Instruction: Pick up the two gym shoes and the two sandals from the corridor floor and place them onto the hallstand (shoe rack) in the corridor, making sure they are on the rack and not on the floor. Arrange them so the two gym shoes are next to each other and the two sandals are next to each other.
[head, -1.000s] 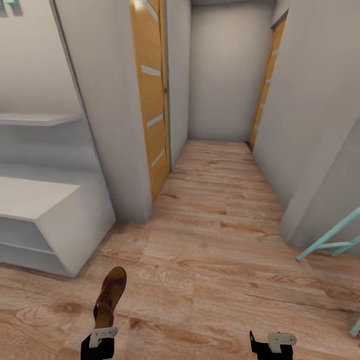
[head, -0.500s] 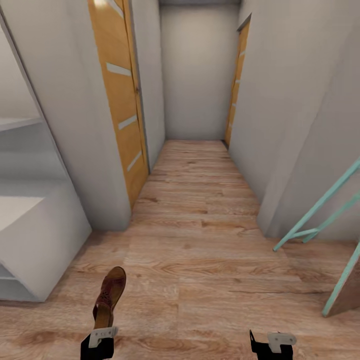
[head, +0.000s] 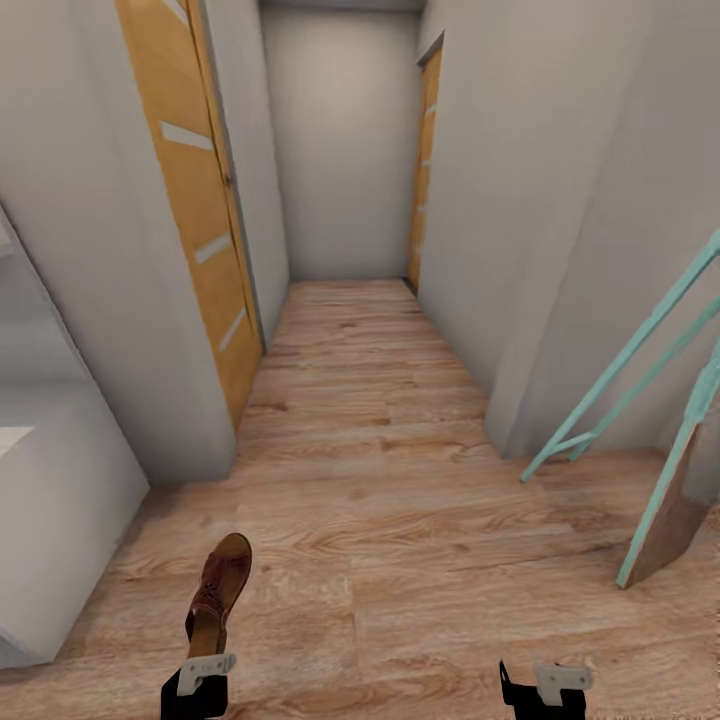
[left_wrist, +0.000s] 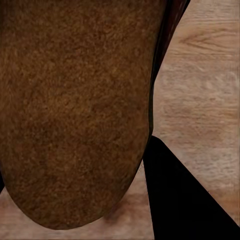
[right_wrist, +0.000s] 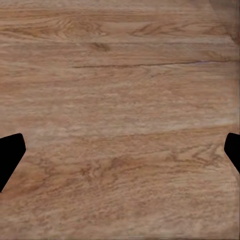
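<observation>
Across the middle of the head view the corridor floor (head: 400, 500) is seen, wood planks running away between grey walls to a closed end wall. On each side one orange door (head: 195, 200) is set into the wall, and the passage between them is narrow but open. At the near left edge a pale grey end panel of the hallstand (head: 60, 520) is cut by the frame, with bare floor beside it. At the right edge a turquoise frame (head: 640, 400) is leaned against the wall, its feet on the planks.

One sandal (head: 218, 592) is held above the floor by the left gripper (head: 200, 672), toe pointing forward; in the left wrist view its brown sole (left_wrist: 75, 110) is seen close, one black finger (left_wrist: 185, 195) beside it, so the jaws are closed on the sandal. The right gripper (head: 548, 685) is held low at the near right. In the right wrist view its two fingertips (right_wrist: 10, 152) are spread wide apart, with only planks between them.
</observation>
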